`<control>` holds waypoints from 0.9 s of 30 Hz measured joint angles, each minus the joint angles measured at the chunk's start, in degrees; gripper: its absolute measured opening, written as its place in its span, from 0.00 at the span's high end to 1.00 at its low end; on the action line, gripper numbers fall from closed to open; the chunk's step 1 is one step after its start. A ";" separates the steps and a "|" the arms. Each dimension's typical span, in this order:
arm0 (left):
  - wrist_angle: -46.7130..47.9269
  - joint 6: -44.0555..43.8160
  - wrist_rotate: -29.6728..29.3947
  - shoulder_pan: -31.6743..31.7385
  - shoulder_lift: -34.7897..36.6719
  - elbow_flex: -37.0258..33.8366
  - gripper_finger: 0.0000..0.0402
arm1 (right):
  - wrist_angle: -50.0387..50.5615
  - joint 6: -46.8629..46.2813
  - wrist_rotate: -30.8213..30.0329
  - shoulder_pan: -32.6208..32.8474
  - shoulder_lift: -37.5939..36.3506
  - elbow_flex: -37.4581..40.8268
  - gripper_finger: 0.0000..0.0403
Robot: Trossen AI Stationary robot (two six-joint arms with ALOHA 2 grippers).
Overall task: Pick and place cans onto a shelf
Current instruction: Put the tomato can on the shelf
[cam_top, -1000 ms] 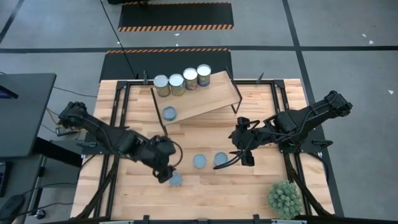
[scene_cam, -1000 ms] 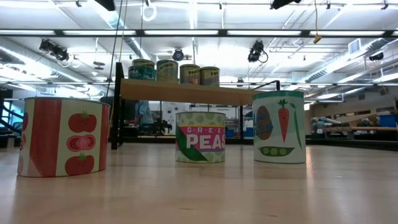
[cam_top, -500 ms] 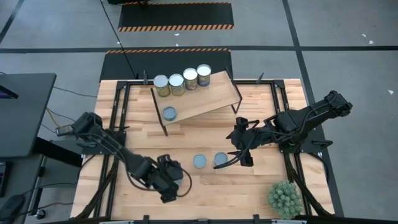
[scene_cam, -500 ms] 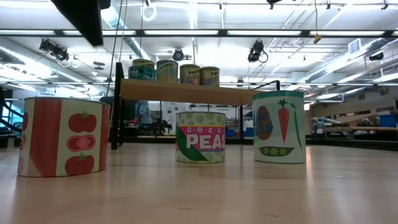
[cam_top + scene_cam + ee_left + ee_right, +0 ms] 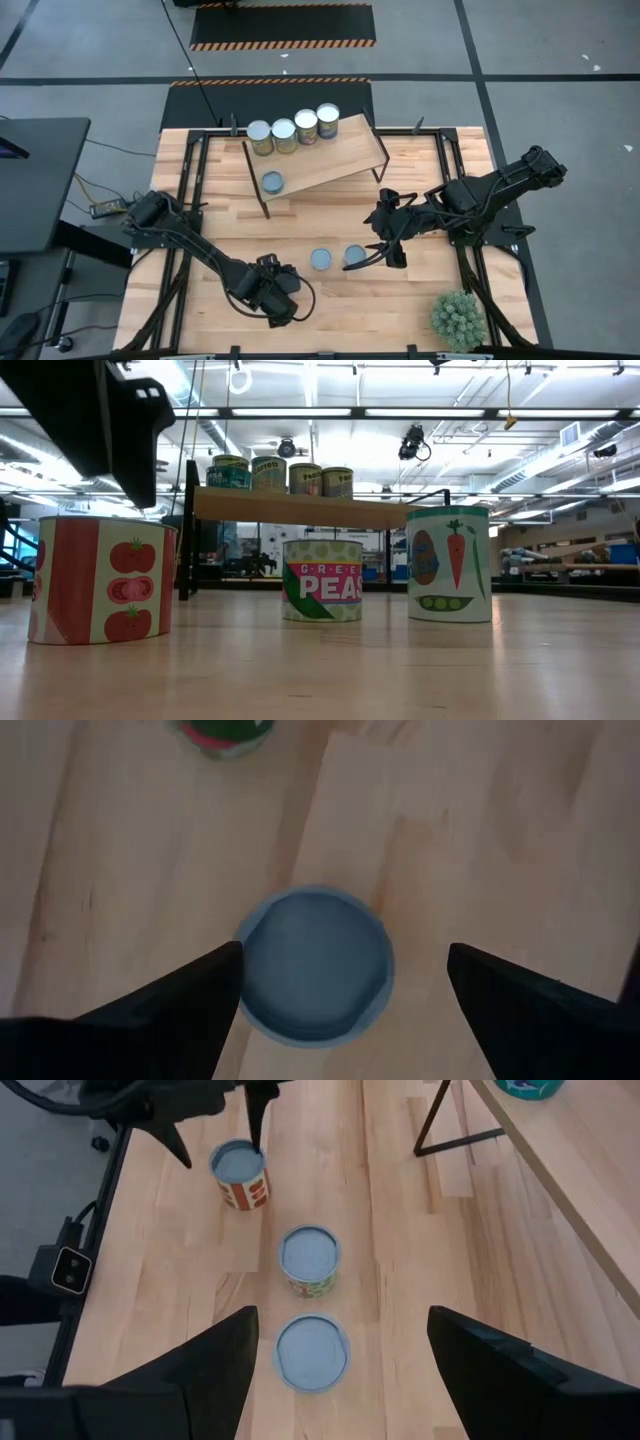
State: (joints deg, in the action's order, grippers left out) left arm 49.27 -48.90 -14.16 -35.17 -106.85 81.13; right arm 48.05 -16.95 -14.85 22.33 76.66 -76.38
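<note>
The left pincer (image 5: 335, 995) hovers wide open directly above the tomato can (image 5: 315, 965) on the tabletop (image 5: 520, 840); the right pincer (image 5: 340, 1350) waits wide open near the shelf (image 5: 335, 155).

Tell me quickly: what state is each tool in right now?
Left tool: open, above the tomato can, holding nothing.
Right tool: open, empty, above the can nearest it.

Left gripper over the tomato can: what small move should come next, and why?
Probably straight down. The left gripper is open above the tomato can, its fingers to either side of the blue-grey lid but not touching it, so lowering should bring them around the can for a grasp.
</note>
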 joint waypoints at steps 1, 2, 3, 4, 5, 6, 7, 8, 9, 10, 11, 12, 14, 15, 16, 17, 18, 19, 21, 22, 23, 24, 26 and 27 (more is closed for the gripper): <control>0.25 -0.02 0.03 -0.01 -0.14 0.01 0.11 | -0.03 -0.02 -0.01 0.00 0.00 0.00 0.26; 0.43 -0.05 0.03 0.01 -0.21 0.01 0.11 | -0.02 -0.02 0.00 -0.02 0.00 0.00 0.26; 0.19 -0.14 0.01 0.17 -0.41 0.01 0.11 | 0.00 -0.02 0.00 0.00 0.00 0.00 0.26; 0.11 -0.41 0.01 0.41 -0.57 0.08 0.11 | -0.02 -0.04 0.00 0.00 0.00 0.00 0.26; 0.49 -0.89 0.03 0.54 -0.74 0.06 0.11 | -0.03 -0.23 0.00 0.00 0.00 0.00 0.26; 0.78 -1.41 0.26 0.70 -0.80 0.02 0.11 | -0.01 -0.55 0.00 0.00 0.00 0.00 0.26; 0.64 -1.53 0.59 0.80 -0.79 0.01 0.11 | -0.02 -0.89 -0.01 0.00 0.00 0.00 0.26; 0.40 -1.73 0.83 0.99 -0.85 0.03 0.11 | -0.04 -1.07 0.00 0.00 0.00 0.00 0.26; 0.42 -2.09 1.01 1.07 -1.06 0.08 0.11 | -0.09 -1.07 -0.01 0.00 0.00 0.00 0.26; 0.84 -2.48 1.02 1.08 -1.26 0.07 0.11 | -0.32 -1.07 0.00 0.00 0.00 0.00 0.26; 1.42 -2.58 1.08 1.16 -1.39 0.01 0.11 | -0.73 -1.09 -0.02 0.00 0.00 0.00 0.26; 1.62 -2.61 1.12 1.39 -1.60 0.01 0.11 | -0.93 -1.13 -0.02 0.00 0.00 0.00 0.26; 1.49 -2.88 1.83 1.80 -1.85 0.01 0.11 | -0.95 -1.12 -0.02 0.08 0.00 0.00 0.26; 1.72 -2.87 2.09 1.90 -1.95 0.01 0.11 | -1.05 -1.11 -0.01 0.10 0.00 0.00 0.26; 1.58 -2.71 2.20 2.04 -2.14 0.01 0.11 | -1.21 -1.12 0.00 0.11 0.00 0.00 0.26; 1.42 -2.67 2.21 2.18 -2.48 0.05 0.11 | -1.34 -1.13 -0.01 0.11 0.00 0.00 0.26; 1.53 -2.67 2.33 2.33 -2.75 0.06 0.11 | -1.36 -1.12 -0.01 0.11 0.00 0.00 0.26; 1.87 -2.67 2.41 2.32 -2.94 -0.02 0.11 | -1.39 -1.13 -0.01 0.11 0.00 0.00 0.26; 1.49 -2.90 2.60 2.30 -3.19 -0.03 0.11 | -1.75 -1.35 0.00 0.11 0.00 0.00 0.26; 1.55 -2.94 2.76 2.37 -3.23 -0.03 0.11 | -1.79 -1.46 0.00 0.11 0.00 0.00 0.26; 1.64 -2.91 3.10 2.35 -3.27 -0.03 0.11 | -1.83 -1.48 0.00 0.11 0.00 0.00 0.26; 1.56 -2.90 3.22 2.37 -3.27 -0.03 0.11 | -2.04 -1.48 0.00 0.11 0.00 0.00 0.26; 1.58 -2.91 3.20 2.37 -3.27 -0.03 0.11 | -2.10 -1.45 0.00 0.11 0.00 0.00 0.26; 1.58 -2.83 3.23 2.37 -3.27 -0.03 0.11 | -2.16 -1.42 0.00 0.11 0.00 0.00 0.26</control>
State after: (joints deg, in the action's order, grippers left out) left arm 50.85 -51.74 -10.94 -32.80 -110.13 81.10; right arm 45.89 -18.38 -14.85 22.44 76.66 -76.38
